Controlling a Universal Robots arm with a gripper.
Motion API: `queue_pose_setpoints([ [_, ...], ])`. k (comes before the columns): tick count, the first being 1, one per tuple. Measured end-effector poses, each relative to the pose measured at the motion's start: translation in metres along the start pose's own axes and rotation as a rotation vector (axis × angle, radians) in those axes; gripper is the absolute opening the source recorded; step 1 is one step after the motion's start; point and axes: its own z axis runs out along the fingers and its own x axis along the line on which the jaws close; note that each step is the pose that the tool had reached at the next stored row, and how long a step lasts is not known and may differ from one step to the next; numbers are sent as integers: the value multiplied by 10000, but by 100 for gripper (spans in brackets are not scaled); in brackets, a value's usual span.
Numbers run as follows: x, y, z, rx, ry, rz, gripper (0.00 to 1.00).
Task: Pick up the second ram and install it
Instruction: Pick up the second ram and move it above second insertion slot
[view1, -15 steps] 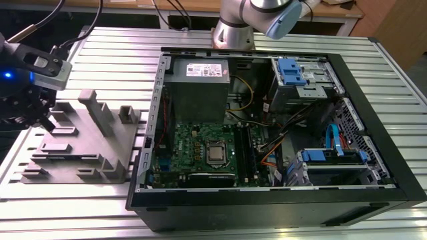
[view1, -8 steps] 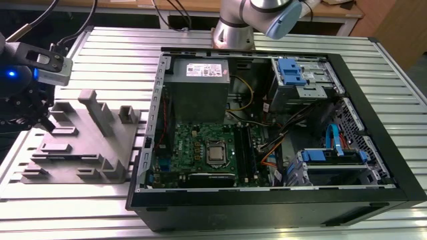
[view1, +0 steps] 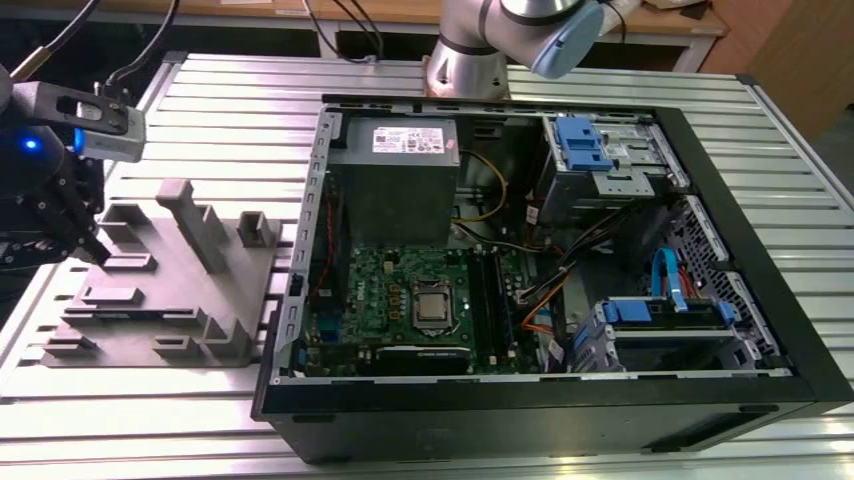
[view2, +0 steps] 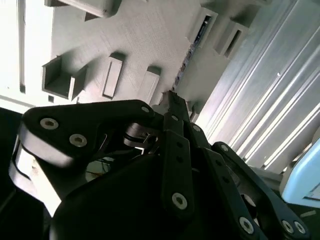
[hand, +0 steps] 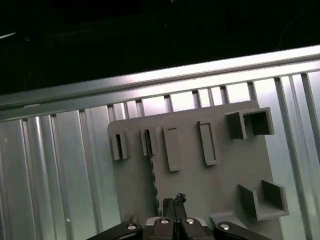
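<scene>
Gripper (view1: 88, 250) hangs low over the grey holder (view1: 174, 290), close to the tabletop's (view1: 134, 420) edge on the exterior view's left, with its fingers pressed together. The wrist points steeply down with cables (view1: 134, 50) rising from it. The arm's base (view1: 467, 50) stands at the tabletop's far edge, behind the open computer case (view1: 747, 330). In both wrist views the second ram (hand: 153, 170) (view2: 192, 47) stands on edge in a holder slot. It is several centimetres below the fingertips; they do not touch.
</scene>
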Motion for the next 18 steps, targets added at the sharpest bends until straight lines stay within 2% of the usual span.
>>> queue_pose_setpoints([
  [7, 0, -1, 18, -32, 56, -1273, 7],
  [10, 1, -1, 22, -42, 75, -1680, 7],
  [18, 3, 15, 30, -33, 76, -1795, 7],
])
